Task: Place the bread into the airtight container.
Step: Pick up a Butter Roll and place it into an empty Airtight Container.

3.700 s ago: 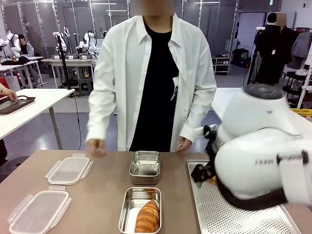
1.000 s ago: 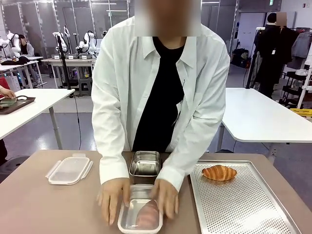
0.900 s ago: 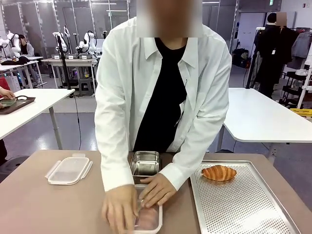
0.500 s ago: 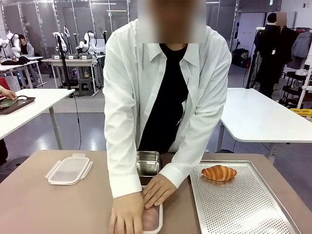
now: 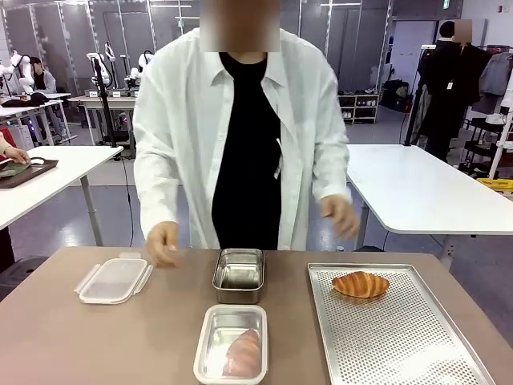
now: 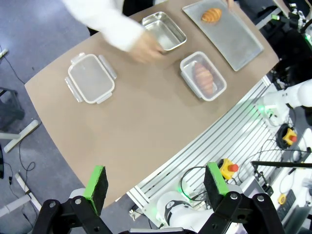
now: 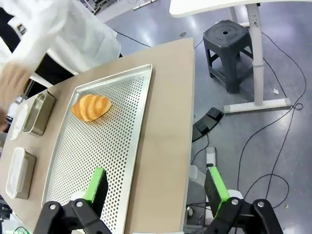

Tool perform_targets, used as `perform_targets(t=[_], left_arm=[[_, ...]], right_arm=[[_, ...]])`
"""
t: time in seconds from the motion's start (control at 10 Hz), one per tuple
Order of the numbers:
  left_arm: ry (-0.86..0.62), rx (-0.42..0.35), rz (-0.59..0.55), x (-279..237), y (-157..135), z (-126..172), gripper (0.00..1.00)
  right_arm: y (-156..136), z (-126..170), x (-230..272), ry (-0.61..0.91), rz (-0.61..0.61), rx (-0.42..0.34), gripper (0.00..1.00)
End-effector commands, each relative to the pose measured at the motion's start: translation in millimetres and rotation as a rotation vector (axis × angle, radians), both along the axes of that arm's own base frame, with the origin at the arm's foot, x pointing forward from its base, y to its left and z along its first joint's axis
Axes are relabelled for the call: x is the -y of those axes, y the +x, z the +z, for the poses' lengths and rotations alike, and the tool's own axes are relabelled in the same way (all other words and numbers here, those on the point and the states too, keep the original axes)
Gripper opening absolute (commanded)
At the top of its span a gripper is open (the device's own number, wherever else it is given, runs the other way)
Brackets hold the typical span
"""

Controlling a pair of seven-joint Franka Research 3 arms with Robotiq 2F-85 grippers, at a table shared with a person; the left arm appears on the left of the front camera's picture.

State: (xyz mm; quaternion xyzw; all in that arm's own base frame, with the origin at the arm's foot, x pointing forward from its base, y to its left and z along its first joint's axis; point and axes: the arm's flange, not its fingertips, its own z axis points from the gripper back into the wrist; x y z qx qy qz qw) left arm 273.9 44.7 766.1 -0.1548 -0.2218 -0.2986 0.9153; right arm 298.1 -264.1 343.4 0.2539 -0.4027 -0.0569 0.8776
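Observation:
One bread (image 5: 244, 354) lies in the near steel airtight container (image 5: 210, 359), blurred under a translucent lid. From high above, the left wrist view shows that lidded container (image 6: 203, 76) and its bread (image 6: 204, 78). A second bread, a croissant (image 5: 361, 284), rests on the perforated tray (image 5: 401, 337). My left gripper (image 6: 156, 180) hangs open far above the table's near edge, holding nothing. My right gripper (image 7: 156, 184) is open and empty above the tray (image 7: 97, 146), well back from the croissant (image 7: 90, 107).
An empty steel container (image 5: 238, 274) stands behind the lidded one. A spare clear lid (image 5: 114, 280) lies at the left. The person stands at the far edge with a hand (image 5: 163, 243) near that lid and the other hand (image 5: 342, 215) raised.
The person has lifted both hands off the near container's lid and straightened up. Earlier still, my right arm stood over the tray and the near bread lay uncovered.

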Motion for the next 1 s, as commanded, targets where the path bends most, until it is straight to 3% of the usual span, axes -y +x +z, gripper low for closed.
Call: perform_targets(t=[0.0, 0.3, 0.4, 0.6, 0.9], left_arm=[[0.007, 0.005, -0.022, -1, -1, 0, 1.0], [0.007, 0.005, -0.022, -1, -1, 0, 1.0], [0.007, 0.005, -0.022, -1, -1, 0, 1.0], [0.007, 0.005, -0.022, -1, -1, 0, 1.0], [0.007, 0.005, -0.022, -1, -1, 0, 1.0]], right_arm=[[4, -5, 3, -0.008, 0.004, 0.033, 1.0], [4, -5, 3, -0.008, 0.004, 0.033, 1.0], [0, 0, 0, 0.0, 0.002, 0.0, 1.0], [15, 46, -21, -0.208, 0.091, 0.108, 1.0], [58, 105, -88, -0.446, 0.323, 0.116, 1.0]])
